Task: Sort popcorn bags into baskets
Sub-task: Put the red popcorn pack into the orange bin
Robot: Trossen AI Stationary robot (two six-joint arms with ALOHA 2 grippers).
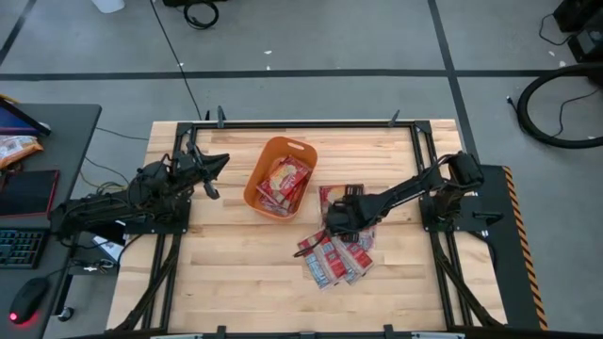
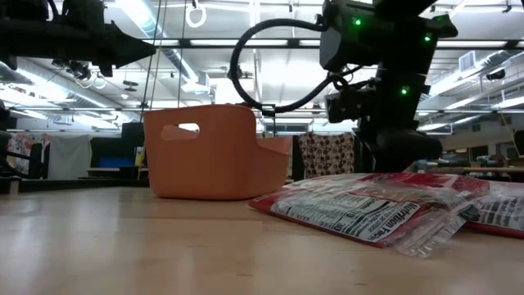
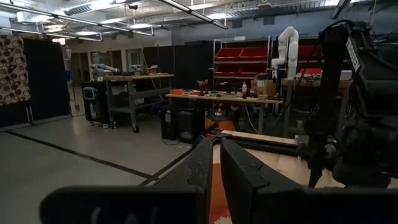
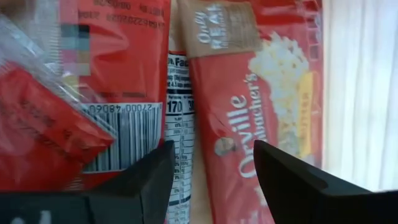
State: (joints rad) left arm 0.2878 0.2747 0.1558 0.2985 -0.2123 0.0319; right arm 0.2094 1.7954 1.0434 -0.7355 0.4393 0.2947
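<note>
Orange plastic basket sits just above the middle of the overhead frame on a pale wooden table, with several red popcorn bags lying inside it. More popcorn bags lie fanned in a loose pile to the lower right of the basket, close beside it. The right gripper reaches in from the right side of the frame and hangs low over the upper edge of that pile; in its wrist view its dark fingers are spread apart, with a red packet close beneath the gap. The left gripper waits to the left of the basket, raised off the table, its fingers close together with only a narrow gap.
</note>
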